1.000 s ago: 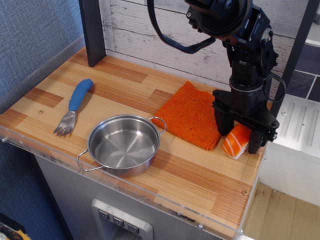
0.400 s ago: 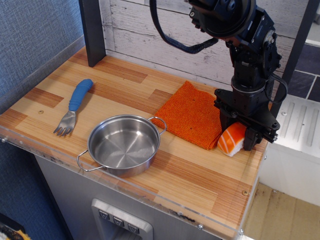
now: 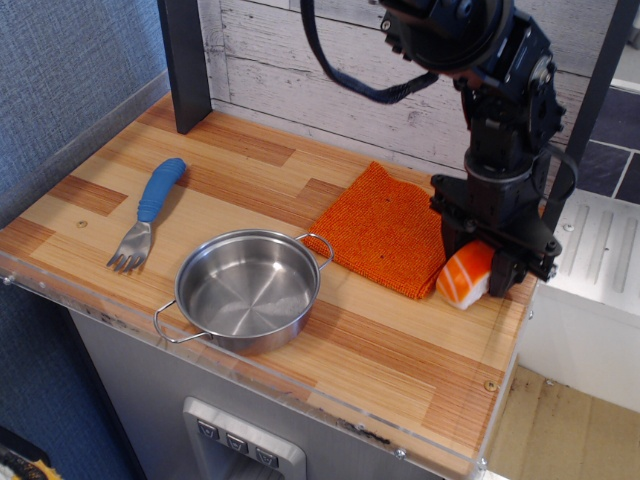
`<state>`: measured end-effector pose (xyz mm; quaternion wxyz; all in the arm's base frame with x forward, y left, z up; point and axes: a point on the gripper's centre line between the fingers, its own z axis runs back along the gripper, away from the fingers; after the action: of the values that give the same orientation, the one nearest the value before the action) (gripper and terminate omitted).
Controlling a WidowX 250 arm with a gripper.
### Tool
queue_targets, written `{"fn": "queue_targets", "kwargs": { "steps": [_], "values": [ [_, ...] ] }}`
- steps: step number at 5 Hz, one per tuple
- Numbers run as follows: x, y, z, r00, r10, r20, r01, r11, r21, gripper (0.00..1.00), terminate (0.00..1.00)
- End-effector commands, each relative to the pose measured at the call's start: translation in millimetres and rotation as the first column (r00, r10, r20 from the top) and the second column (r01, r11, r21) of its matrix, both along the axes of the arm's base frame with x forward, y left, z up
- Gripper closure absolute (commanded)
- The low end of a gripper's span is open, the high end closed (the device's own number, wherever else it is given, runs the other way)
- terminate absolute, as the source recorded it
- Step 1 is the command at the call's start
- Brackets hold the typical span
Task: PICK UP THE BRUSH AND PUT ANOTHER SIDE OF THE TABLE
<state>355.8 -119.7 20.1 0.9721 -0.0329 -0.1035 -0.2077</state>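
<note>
The brush [image 3: 465, 276] is a small rounded chunk, orange with pale stripes on top and white below. It sits between the fingers of my black gripper [image 3: 482, 268] at the right end of the wooden table [image 3: 380, 350], just right of the orange cloth. The gripper comes down from above and is shut on the brush. The brush looks slightly tilted; I cannot tell whether its lower edge still touches the tabletop.
An orange woven cloth [image 3: 385, 228] lies left of the gripper. A steel pan [image 3: 247, 289] with two handles stands at the front middle. A blue-handled fork [image 3: 148, 210] lies at the left. A dark post [image 3: 185, 60] stands at the back left. A clear plastic rim lines the edges.
The gripper has closed on the brush. The brush has shifted a little left, tilting in the fingers.
</note>
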Motion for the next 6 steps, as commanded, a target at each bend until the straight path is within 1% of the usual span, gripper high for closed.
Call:
{"fn": "queue_targets", "kwargs": {
  "steps": [1, 2, 3, 4, 5, 6],
  "values": [
    [26, 41, 75, 0.978, 0.097, 0.185, -0.093, 0.995, -0.032, 1.00, 0.00],
    [29, 88, 84, 0.958, 0.196, 0.209, -0.193, 0.981, -0.034, 1.00, 0.00],
    [26, 128, 85, 0.937, 0.285, 0.203, -0.286, 0.958, -0.024, 1.00, 0.00],
    [21, 158, 80, 0.911, 0.364, 0.197, -0.366, 0.930, -0.028, 1.00, 0.00],
    [18, 169, 67, 0.912, 0.377, 0.161, -0.381, 0.925, -0.008, 1.00, 0.00],
    [13, 177, 56, 0.905, 0.402, 0.141, -0.408, 0.913, 0.009, 1.00, 0.00]
  ]
}}
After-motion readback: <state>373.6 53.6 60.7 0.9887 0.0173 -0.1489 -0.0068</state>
